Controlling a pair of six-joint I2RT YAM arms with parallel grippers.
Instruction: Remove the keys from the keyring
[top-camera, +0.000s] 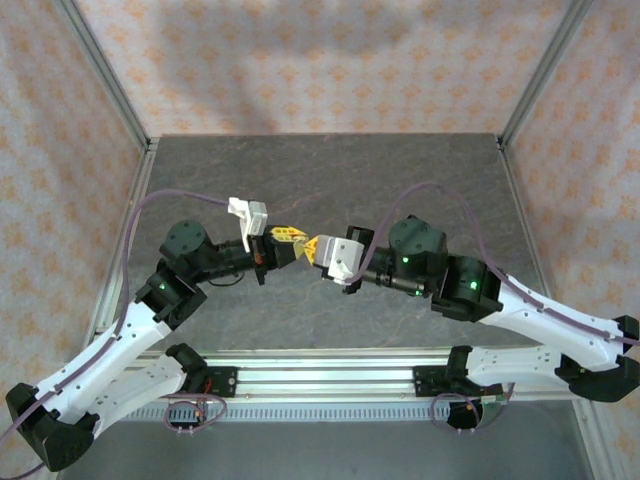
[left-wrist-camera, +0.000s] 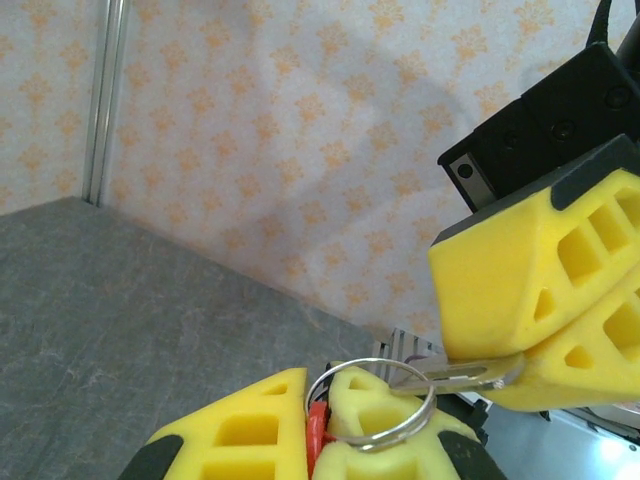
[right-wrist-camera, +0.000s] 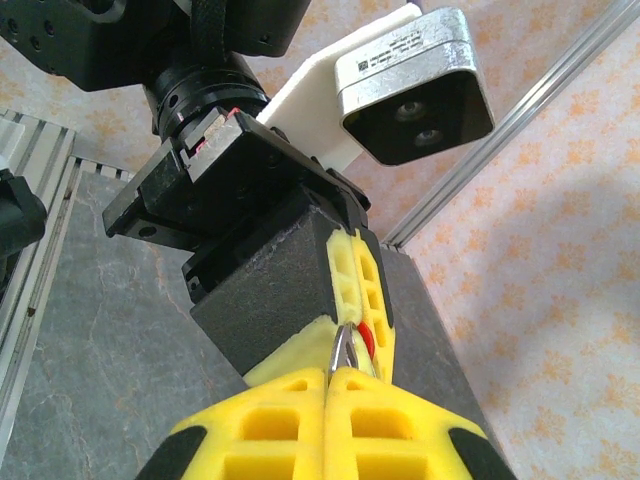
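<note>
Where: the ring (left-wrist-camera: 432, 400) is up in the air over the middle of the table (top-camera: 420, 180), between the two grippers.
Left gripper (top-camera: 283, 240): it reaches in toward 3 o'clock in the top view. Its yellow fingers (left-wrist-camera: 250, 430) are pressed together on a red bit (left-wrist-camera: 316, 440), and the ring looks held there too.
Right gripper (top-camera: 313, 247): it reaches in toward 9 o'clock. Its fingers are squeezed tight on the flat key (left-wrist-camera: 455, 375).
Key: it sticks out of the ring toward 3 o'clock in the left wrist view. It goes through the loop.
Feel: ring and key look like thin metal, so I think they are light, hard and slippery. The ring is likely springy and wants to snap closed.
Best hold: pinch the key on its flat sides, near its wide end. Hold the ring across its wire, away from the key.
Watch out: a smooth key could slide or twist in the soft pads if pulled hard.
</note>
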